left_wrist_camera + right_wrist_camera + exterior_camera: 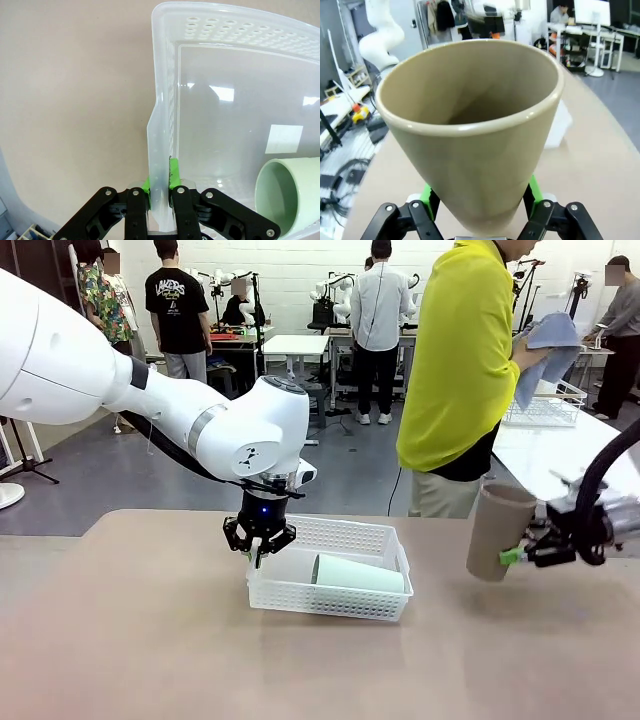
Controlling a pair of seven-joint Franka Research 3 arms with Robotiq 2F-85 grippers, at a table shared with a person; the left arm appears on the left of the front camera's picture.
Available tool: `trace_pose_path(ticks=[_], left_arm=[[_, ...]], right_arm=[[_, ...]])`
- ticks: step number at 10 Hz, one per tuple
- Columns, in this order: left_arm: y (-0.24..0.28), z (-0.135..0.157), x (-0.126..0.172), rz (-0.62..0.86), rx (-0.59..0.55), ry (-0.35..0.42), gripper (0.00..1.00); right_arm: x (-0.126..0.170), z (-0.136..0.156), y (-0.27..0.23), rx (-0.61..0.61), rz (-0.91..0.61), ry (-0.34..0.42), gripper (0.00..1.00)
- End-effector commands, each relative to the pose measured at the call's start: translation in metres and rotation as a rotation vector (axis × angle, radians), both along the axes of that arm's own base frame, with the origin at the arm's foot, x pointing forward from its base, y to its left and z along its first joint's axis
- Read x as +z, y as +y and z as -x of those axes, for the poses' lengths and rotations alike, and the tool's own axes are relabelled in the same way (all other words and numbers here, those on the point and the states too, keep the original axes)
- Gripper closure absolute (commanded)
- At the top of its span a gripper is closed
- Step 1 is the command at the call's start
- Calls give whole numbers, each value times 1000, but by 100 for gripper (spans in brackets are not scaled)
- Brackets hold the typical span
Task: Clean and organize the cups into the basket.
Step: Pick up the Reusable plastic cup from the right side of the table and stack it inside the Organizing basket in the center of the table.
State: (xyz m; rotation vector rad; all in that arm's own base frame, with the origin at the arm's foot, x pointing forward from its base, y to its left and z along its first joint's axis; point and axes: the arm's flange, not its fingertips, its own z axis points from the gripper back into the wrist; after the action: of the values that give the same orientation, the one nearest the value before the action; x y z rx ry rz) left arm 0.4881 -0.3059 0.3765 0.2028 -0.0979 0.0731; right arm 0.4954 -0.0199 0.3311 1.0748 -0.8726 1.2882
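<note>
Left pincer (258, 552): points straight down at the left short wall of the shallow rectangular white plastic basket (330, 602) with fine lattice sides. The jaws are narrow and clamped on that wall. In the left wrist view one green pad (173, 172) lies against the inside face, and the other is on the outside. The basket sits flat on the beige worktop (150, 640), near the middle.

Pale mint green tapered tumbler (358, 574): lies on its side inside the basket, along its length, in the right-hand part. Its open mouth faces the clamped wall. It is apart from the left pincer.

Right pincer (522, 556): comes in level from the right edge and grips a matte brown-taupe tapered tumbler (497, 530) around its lower, narrower part. Green pads press on both sides of it in the right wrist view. The tumbler stands mouth up with a slight tilt and looks lifted off the worktop. It is to the right of the basket and well apart from it.

Far side, right of centre: a person in a yellow top (465, 360) stands holding a blue-grey cloth (545, 350) in both hands.
</note>
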Motion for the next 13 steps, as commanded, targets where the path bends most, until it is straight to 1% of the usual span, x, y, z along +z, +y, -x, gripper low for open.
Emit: trace_pose_path(ticks=[1, 2, 3, 4, 5, 6, 10, 11, 12, 13], left_arm=[[1, 1, -2, -6, -3, 3, 100], [1, 1, -2, -6, -3, 3, 100], [1, 1, -2, -6, -3, 3, 100], [1, 1, -2, -6, -3, 3, 100], [1, 1, -2, -6, -3, 3, 100], [1, 1, -2, -6, -3, 3, 100], [1, 1, -2, -6, -3, 3, 100], [1, 1, -2, -6, -3, 3, 100], [1, 1, -2, -6, -3, 3, 100], [1, 1, -2, -6, -3, 3, 100]], right_arm=[[79, 36, 9, -92, 16, 9, 54], [111, 45, 11, -118, 51, 57, 54], [132, 52, 13, -147, 80, 52, 54], [143, 57, 15, -177, 95, 76, 54], [146, 58, 16, -243, 108, 98, 54], [151, 53, 8, -136, 60, 34, 54], [151, 53, 8, -136, 60, 34, 54], [151, 55, 9, -160, 73, 45, 19], [161, 49, 54, -126, 335, 0, 19], [166, 37, 92, -73, 479, 23, 19]])
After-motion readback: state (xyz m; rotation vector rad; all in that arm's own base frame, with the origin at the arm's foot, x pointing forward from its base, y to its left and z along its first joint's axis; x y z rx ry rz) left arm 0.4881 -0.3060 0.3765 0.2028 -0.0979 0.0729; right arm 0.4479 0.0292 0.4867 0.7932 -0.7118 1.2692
